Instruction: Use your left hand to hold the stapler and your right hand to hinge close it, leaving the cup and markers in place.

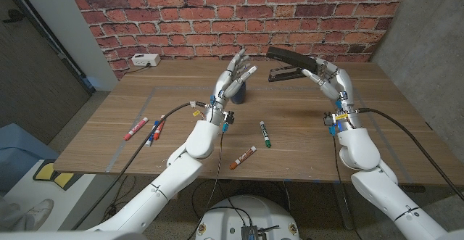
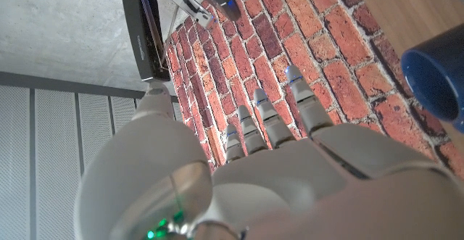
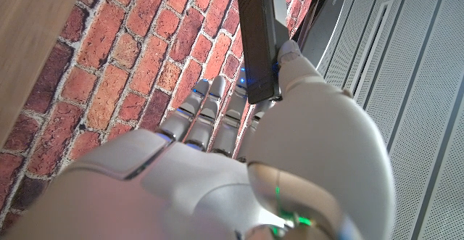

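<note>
Head view: right hand [image 1: 330, 80] is raised over the far right part of the wooden worktop [image 1: 304, 135], fingers against the near end of the black hinged stapler [image 1: 290, 64], which is open, top arm angled up off the base. The hand grips the stapler. Right wrist view shows a fingertip [image 3: 288, 50] against the stapler's dark edge [image 3: 257, 44], rest of the body cut off by the frame. Left hand [image 1: 235, 77] is up near the middle back, fingers spread, holding nothing, well apart from the stapler. It hides most of the dark blue cup [image 1: 238, 92] just behind it; left wrist view catches only the cup's rim [image 2: 435, 73] at the frame edge. Markers lie loose nearer the front: green marker [image 1: 265, 134], orange marker [image 1: 243, 157], a red and blue group [image 1: 147, 130] on the left. White box [image 1: 145, 60] sits at the far left corner by the brick wall. Open worktop between the two arms.
</note>
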